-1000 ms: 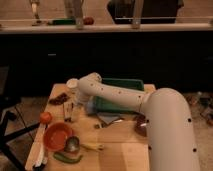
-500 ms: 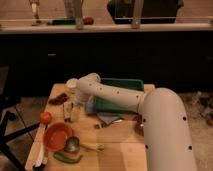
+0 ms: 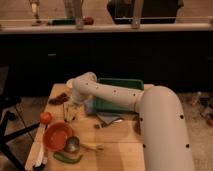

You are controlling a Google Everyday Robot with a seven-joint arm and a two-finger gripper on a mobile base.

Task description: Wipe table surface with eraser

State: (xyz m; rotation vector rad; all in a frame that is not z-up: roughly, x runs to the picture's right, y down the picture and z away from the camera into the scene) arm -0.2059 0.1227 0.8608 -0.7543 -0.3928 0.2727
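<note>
The light tan wooden table surface fills the lower left of the camera view. My white arm reaches from the lower right across it to the left part. My gripper points down there, low over the wood, just right of a dark reddish lumpy item. I cannot make out the eraser for certain. A small dark piece lies at the front left corner of a blue-grey folded cloth. Whatever is under the gripper is hidden.
A green tray stands at the back of the table behind my arm. At the front left are a red tomato, an orange-red bowl, a metal cup, a green pepper and a yellow item. A dark counter runs behind.
My gripper has moved a little to the left. The other things have not moved.
</note>
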